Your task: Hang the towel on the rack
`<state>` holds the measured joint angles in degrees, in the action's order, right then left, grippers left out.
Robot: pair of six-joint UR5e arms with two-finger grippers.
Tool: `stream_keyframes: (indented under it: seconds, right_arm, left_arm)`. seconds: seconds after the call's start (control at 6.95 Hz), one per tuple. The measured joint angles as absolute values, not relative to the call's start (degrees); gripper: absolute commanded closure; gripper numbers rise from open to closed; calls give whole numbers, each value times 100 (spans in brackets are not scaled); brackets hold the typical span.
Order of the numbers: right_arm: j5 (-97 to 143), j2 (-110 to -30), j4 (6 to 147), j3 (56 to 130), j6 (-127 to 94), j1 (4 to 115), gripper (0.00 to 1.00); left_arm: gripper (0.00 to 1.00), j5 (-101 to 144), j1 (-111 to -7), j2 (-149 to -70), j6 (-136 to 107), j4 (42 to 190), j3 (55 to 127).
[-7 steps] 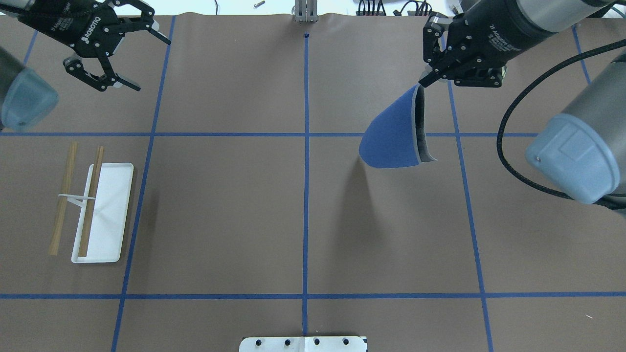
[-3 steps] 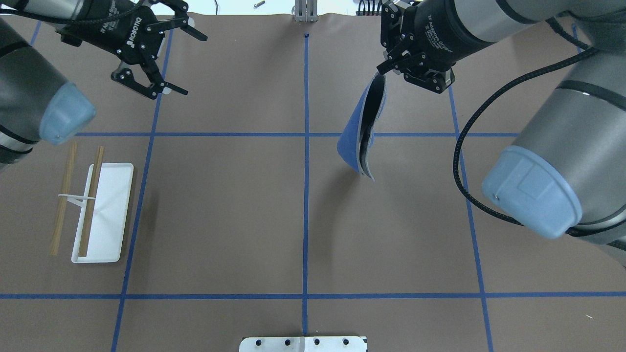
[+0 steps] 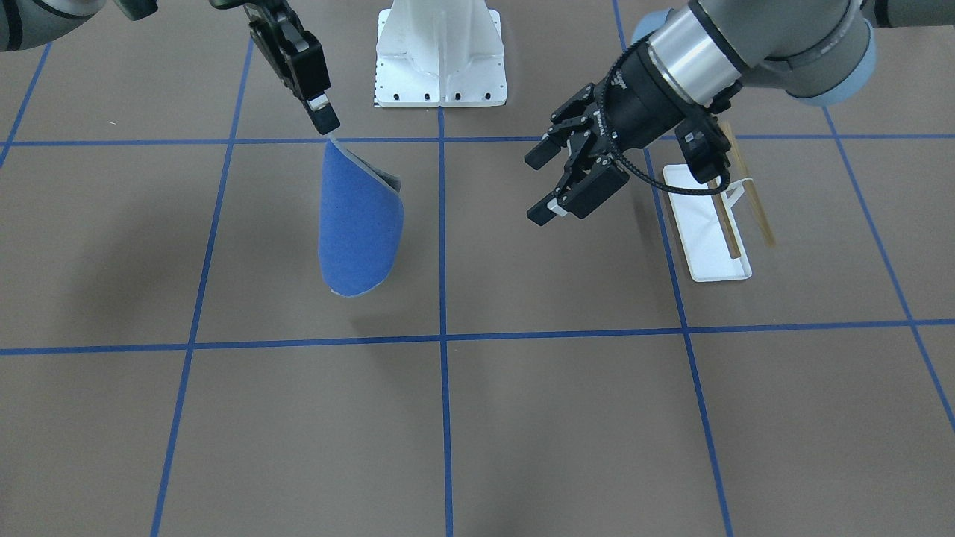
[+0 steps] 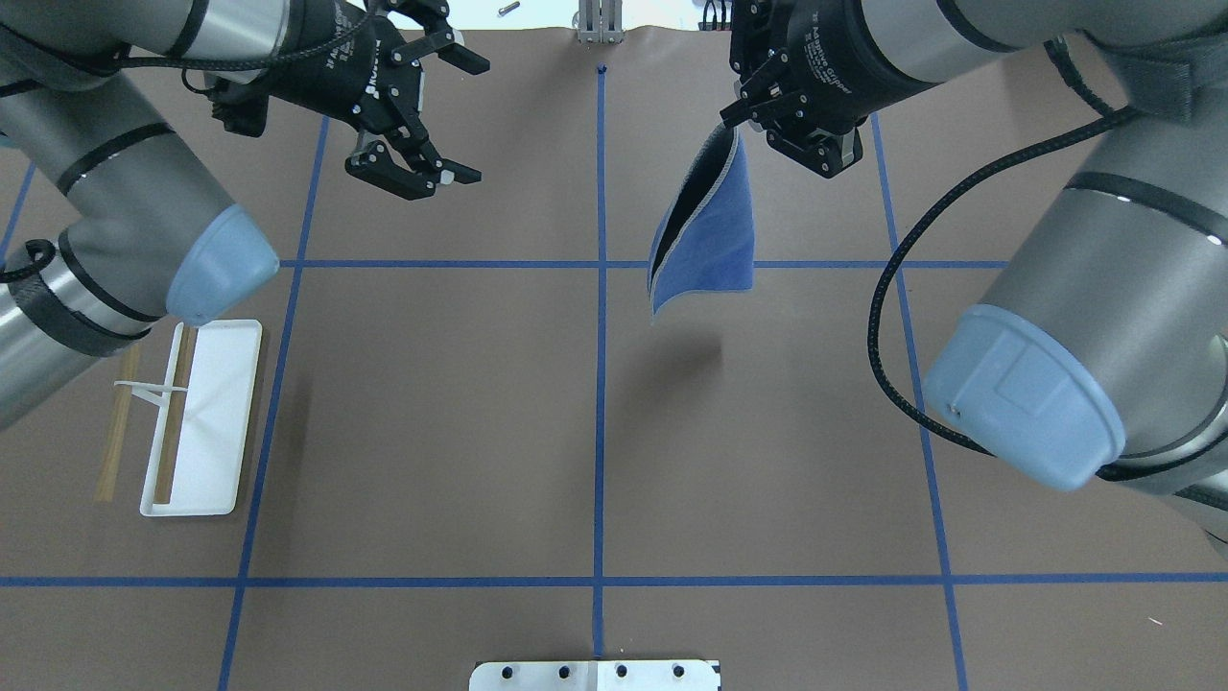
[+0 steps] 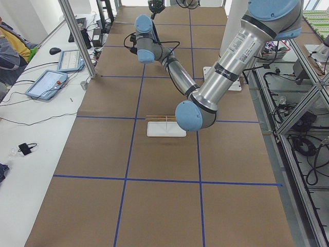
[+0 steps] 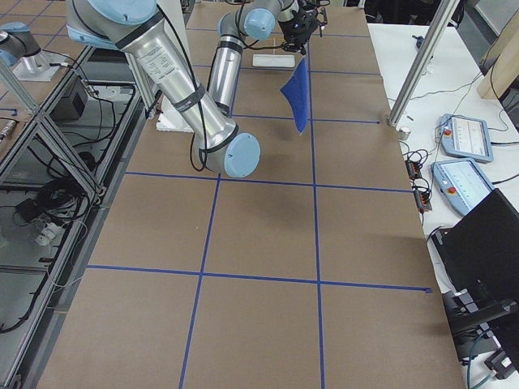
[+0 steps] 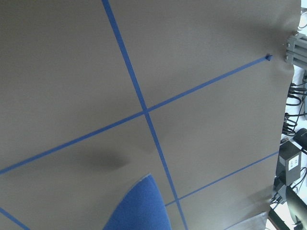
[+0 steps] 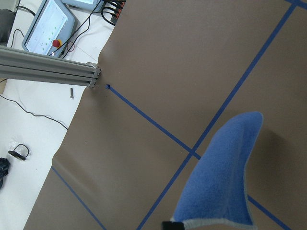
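Note:
The deep-blue towel (image 4: 710, 230) hangs curled in the air, just right of the table's centre line, its pale grey underside showing along the edge. My right gripper (image 4: 732, 122) is shut on its top corner; it also shows in the front view (image 3: 326, 123), with the towel (image 3: 359, 224) dangling below. My left gripper (image 4: 462, 120) is open and empty, held in the air left of the centre line, a short way from the towel. The rack (image 4: 206, 413) stands at the left, white base with two tan dowels, partly hidden by my left arm.
The large white bolted pedestal (image 3: 440, 52) stands at the robot's side of the table; its plate (image 4: 595, 675) shows at the overhead view's bottom edge. Blue tape lines grid the brown table cover. An aluminium post (image 4: 597, 24) stands at the far edge.
My right gripper has carried the towel left toward the centre line, and the towel has swung and turned. My left arm has moved right toward it, still open.

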<state>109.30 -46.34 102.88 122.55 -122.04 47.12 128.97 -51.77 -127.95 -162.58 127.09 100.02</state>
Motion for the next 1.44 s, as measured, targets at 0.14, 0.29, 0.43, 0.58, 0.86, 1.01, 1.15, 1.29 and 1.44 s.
stream_keyframes:
  seconds: [0.14,0.29,0.43,0.58,0.86,1.01,1.15,1.29,1.44]
  right_arm:
    - [10841,-4571,10290,12238,-12337,4673,100]
    - [10750,-4504,10291,12210,-12462,4634,100]
    - [10681,-4447,10292,12193,-12528,4592,100]
    - [10651,-4402,10290,12183,-12561,4558,100]
    - [10636,-4350,10286,12192,-12597,4524,100]
    - [10637,-4339,10288,12213,-12599,4521,100]
    - [10643,-4336,10287,12260,-12597,4519,100]
    - [10649,-4334,10288,12317,-12597,4518,100]
    - [10651,-4333,10287,12349,-12601,4518,100]
  left_arm:
    - [2,12560,-4950,-12938,-16594,12709,10002]
    - [2,12232,-4711,-13077,-16851,12707,9998]
    - [2,11954,-4497,-13190,-17000,12703,9978]
    - [2,11721,-4324,-13258,-17057,12703,9950]
    - [2,11487,-4163,-13308,-17075,12708,9929]
    - [2,11463,-4147,-13316,-17063,12711,9907]
    - [2,11456,-4140,-13316,-17041,12717,9860]
    - [2,11453,-4135,-13316,-17027,12720,9815]
    - [2,11453,-4117,-13316,-17027,12720,9798]
